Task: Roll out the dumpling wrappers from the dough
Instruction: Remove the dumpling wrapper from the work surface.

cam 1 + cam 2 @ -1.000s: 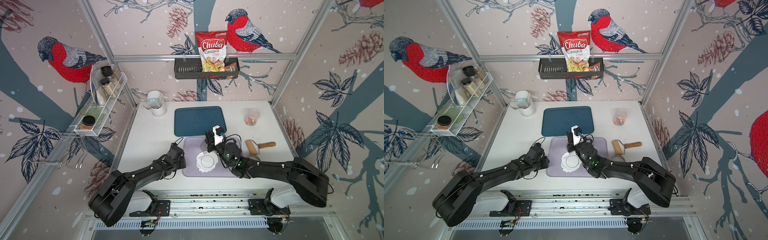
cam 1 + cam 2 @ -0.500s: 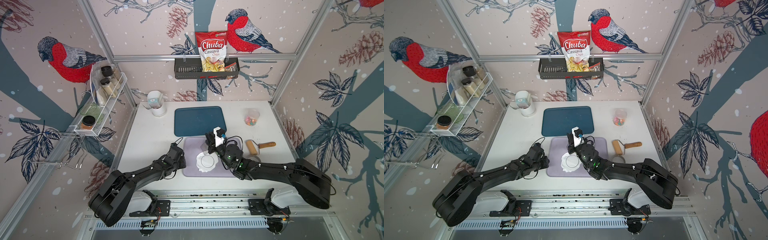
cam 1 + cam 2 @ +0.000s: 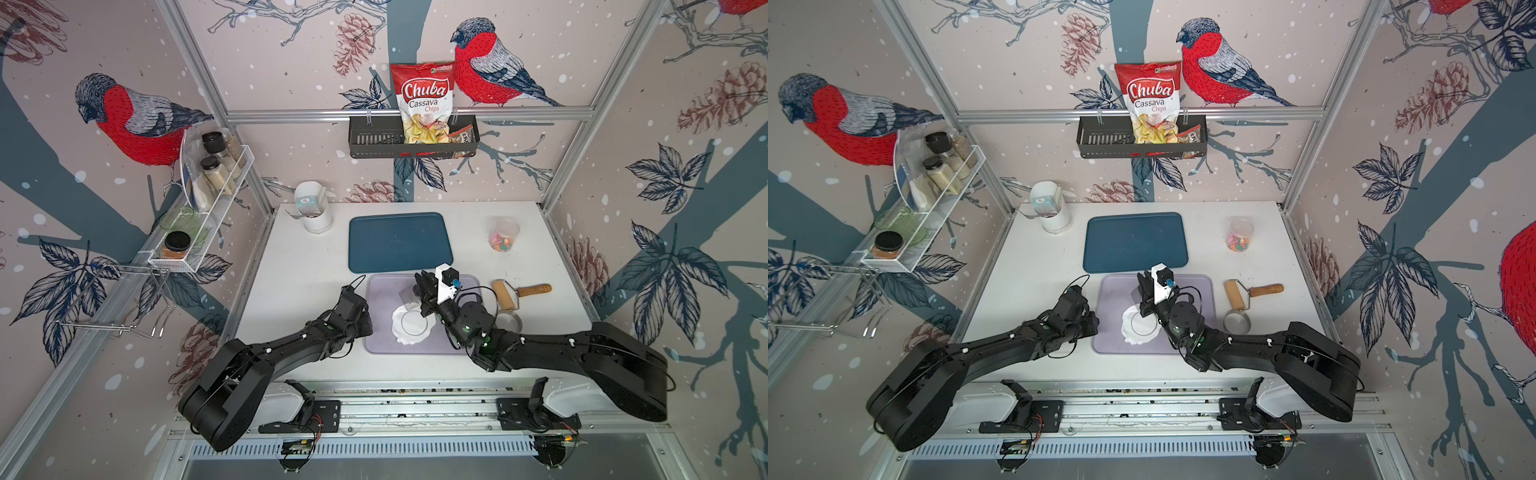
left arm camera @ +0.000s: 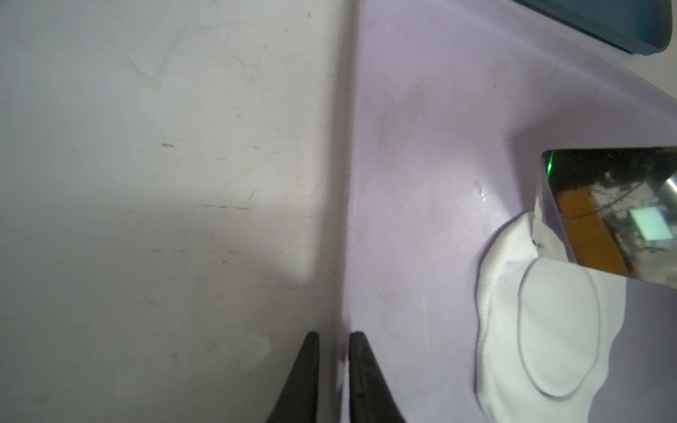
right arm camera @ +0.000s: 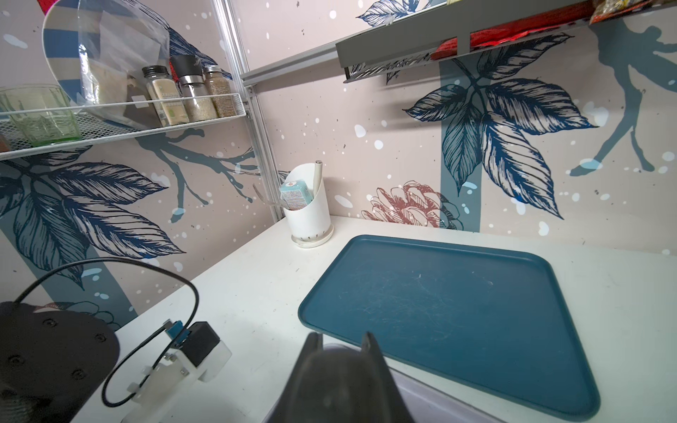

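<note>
Dough (image 3: pixel 399 335) lies on lilac tray (image 3: pixel 380 307).

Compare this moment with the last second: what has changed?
The right hand, shut on a metal scraper, has drawn back slightly toward the robot's base at the dough. Nothing taken or released. The left hand stays on the lilac tray; dough and rolling pin unmoved.

White dough (image 3: pixel 397 327), lilac tray (image 3: pixel 382 299), teal tray (image 3: pixel 399 241) (red-bullfinch walls (image 3: pixel 291 83)).
</note>
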